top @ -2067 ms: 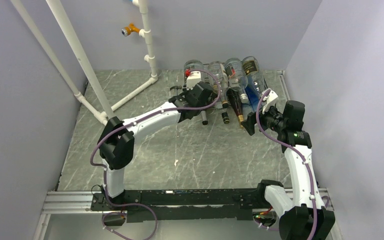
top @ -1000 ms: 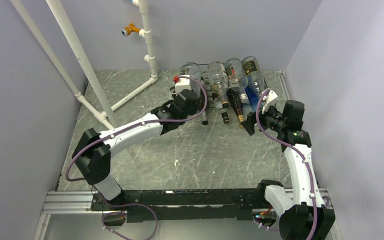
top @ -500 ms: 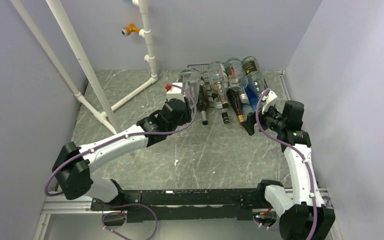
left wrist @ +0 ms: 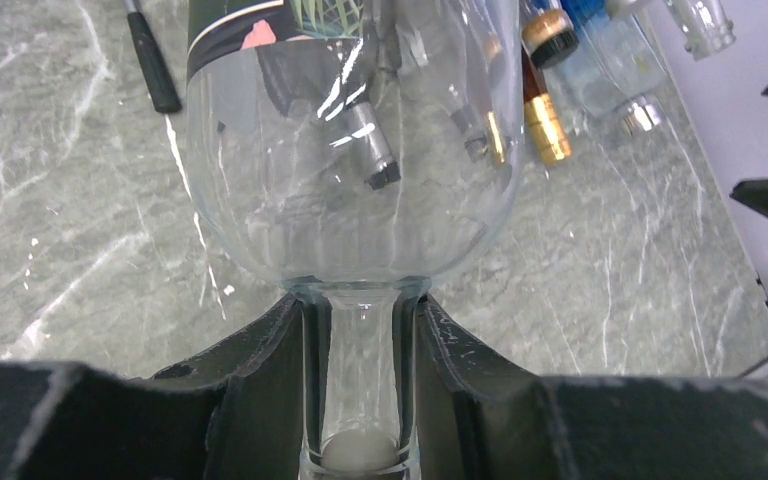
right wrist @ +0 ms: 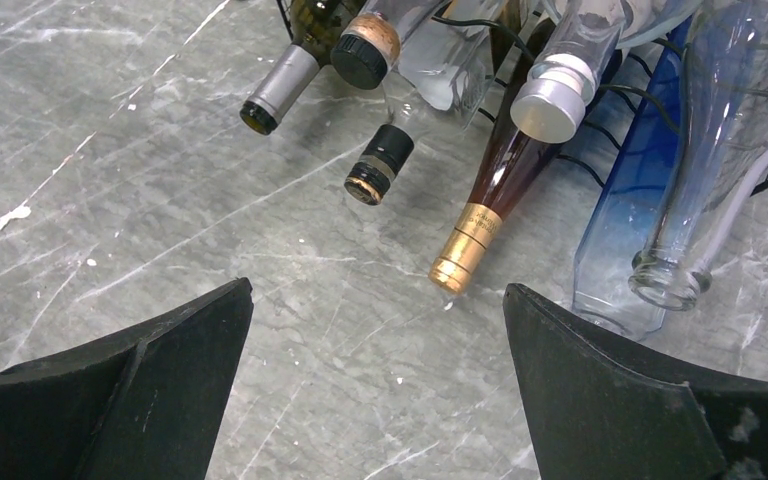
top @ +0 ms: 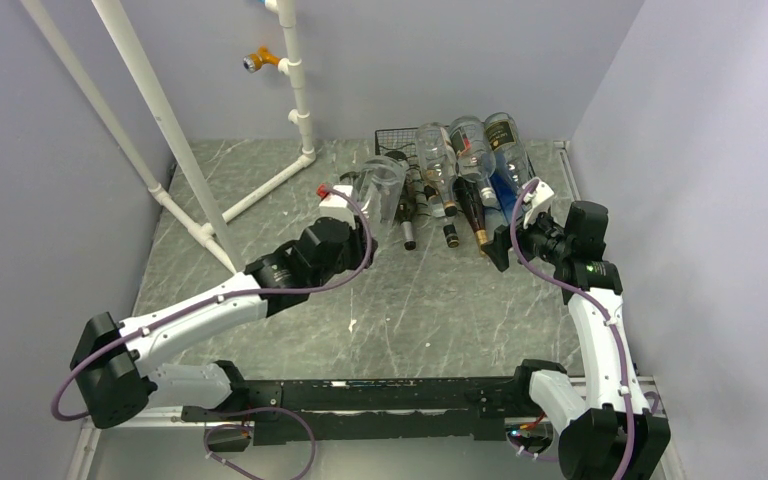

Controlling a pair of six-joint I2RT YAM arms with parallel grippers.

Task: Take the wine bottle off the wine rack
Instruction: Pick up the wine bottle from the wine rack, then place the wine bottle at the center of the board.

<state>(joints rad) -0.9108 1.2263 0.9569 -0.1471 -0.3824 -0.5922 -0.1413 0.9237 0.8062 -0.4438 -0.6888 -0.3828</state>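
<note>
My left gripper (top: 357, 212) is shut on the neck of a clear, empty wine bottle (top: 380, 182), in front of the left end of the black wire wine rack (top: 391, 135). In the left wrist view the black fingers (left wrist: 260, 380) clamp the neck on both sides, and the round bottle body (left wrist: 350, 150) fills the upper frame. Other bottle necks show through the glass. My right gripper (top: 505, 245) stands open in front of the rack's right end, with bare table between its jaws (right wrist: 377, 290).
Several bottles (top: 470, 150) lie in the rack with their necks toward me, among them a gold-capped brown one (right wrist: 490, 200) and a blue one (right wrist: 625, 200). White pipes (top: 160, 110) slant across the back left. Walls close in on both sides.
The left arm has drawn back toward the near left, pulling the clear bottle away from the rack's left end. The right arm has not moved.
</note>
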